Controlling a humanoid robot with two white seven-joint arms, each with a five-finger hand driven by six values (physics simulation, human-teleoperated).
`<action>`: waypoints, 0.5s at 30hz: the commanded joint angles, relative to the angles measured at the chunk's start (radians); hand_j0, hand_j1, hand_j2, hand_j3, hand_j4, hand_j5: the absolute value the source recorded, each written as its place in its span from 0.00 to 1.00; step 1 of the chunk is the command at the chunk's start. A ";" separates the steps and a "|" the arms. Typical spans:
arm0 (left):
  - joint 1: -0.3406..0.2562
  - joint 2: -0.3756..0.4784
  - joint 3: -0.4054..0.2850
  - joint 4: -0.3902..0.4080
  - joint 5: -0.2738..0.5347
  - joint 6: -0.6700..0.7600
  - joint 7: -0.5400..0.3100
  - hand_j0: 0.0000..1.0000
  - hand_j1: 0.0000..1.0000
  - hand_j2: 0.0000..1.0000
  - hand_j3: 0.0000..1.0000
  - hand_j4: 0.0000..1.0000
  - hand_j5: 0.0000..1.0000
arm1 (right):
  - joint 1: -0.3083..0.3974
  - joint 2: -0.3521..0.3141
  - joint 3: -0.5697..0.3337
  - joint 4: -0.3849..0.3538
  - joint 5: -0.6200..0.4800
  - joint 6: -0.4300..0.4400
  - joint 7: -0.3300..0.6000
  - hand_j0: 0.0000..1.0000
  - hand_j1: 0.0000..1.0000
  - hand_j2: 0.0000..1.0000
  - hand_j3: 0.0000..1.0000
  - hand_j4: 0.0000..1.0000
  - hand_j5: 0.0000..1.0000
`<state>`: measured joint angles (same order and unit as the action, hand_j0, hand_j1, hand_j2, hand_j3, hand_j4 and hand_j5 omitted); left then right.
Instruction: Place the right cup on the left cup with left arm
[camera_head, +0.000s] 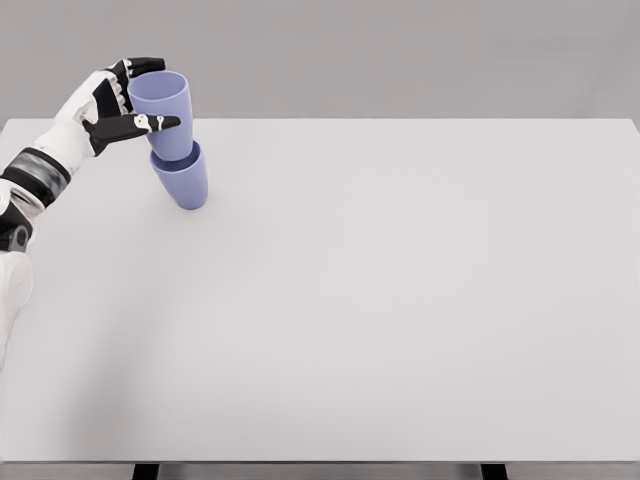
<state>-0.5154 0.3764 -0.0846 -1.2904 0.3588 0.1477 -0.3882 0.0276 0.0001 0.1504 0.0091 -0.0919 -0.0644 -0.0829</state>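
While the left robot hand (125, 100) grips the upper cup (163, 115), the white table (400, 300) fronts a grey wall (400, 50).

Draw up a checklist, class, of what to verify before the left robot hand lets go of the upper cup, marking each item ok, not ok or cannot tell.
1. Upper lilac plastic cup sits in the lower lilac plastic cup: ok.
2. Upper cup seated fully: cannot tell.
3. Stack upright: not ok, both cups lean.
4. Lower cup stands on the white table: ok.
5. Left robot hand around the upper cup: ok.
6. Stack well in from the table's edges: ok.
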 joint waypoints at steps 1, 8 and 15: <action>0.000 -0.001 0.000 0.005 0.005 -0.002 0.000 0.70 0.70 0.70 0.70 0.70 0.70 | 0.000 0.000 0.000 0.000 0.000 0.000 0.000 1.00 1.00 1.00 1.00 1.00 1.00; 0.000 -0.007 -0.001 0.026 0.005 -0.008 0.000 0.70 0.70 0.70 0.70 0.70 0.70 | 0.000 0.000 0.000 0.000 0.000 0.000 0.000 1.00 1.00 1.00 1.00 1.00 1.00; 0.000 -0.010 -0.001 0.053 0.005 -0.011 0.000 0.70 0.70 0.70 0.70 0.70 0.70 | 0.000 0.000 0.000 0.000 0.000 0.000 0.000 1.00 1.00 1.00 1.00 1.00 1.00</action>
<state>-0.5154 0.3670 -0.0861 -1.2453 0.3582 0.1378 -0.3882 0.0276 0.0001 0.1504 0.0091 -0.0919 -0.0644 -0.0829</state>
